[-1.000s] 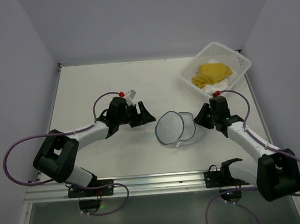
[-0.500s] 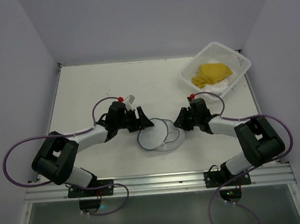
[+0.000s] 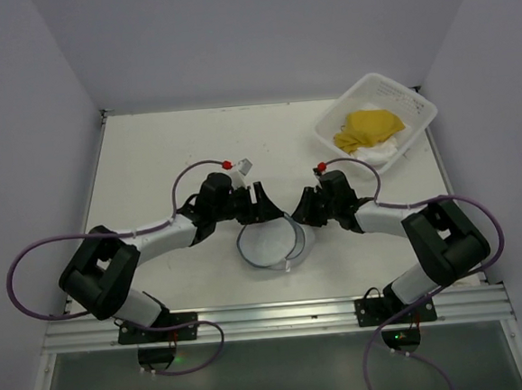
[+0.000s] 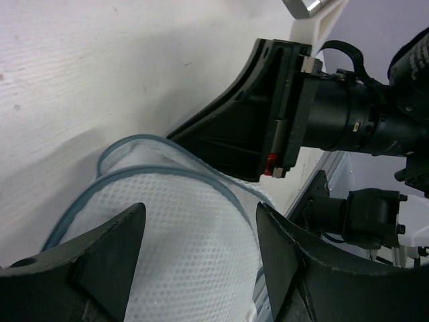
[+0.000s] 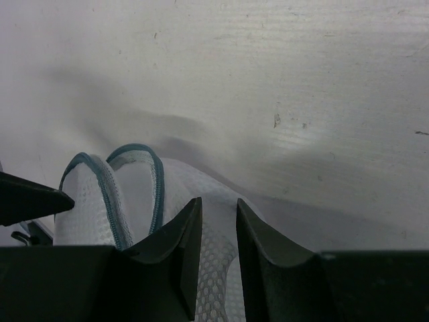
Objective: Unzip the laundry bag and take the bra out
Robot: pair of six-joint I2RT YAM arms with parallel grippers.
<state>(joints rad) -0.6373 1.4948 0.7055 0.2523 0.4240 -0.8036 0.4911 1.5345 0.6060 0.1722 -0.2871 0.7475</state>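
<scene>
One table (image 3: 149,150): white, carrying everything.
Tub (image 3: 421,101): white, at the far right corner, with a yellow cloth (image 3: 367,126) inside.
Laundry bag (image 3: 269,244): white mesh, near the table's middle, between both grippers; its grey-blue zipper band (image 5: 157,181) shows around the rim.
Left gripper (image 4: 199,221): jaws spread wide over the bag's far edge.
Right gripper (image 5: 218,204): jaws almost together, pinching mesh at the bag's right edge.

The laundry bag (image 3: 268,245) is white mesh with a grey-blue rim.
</scene>
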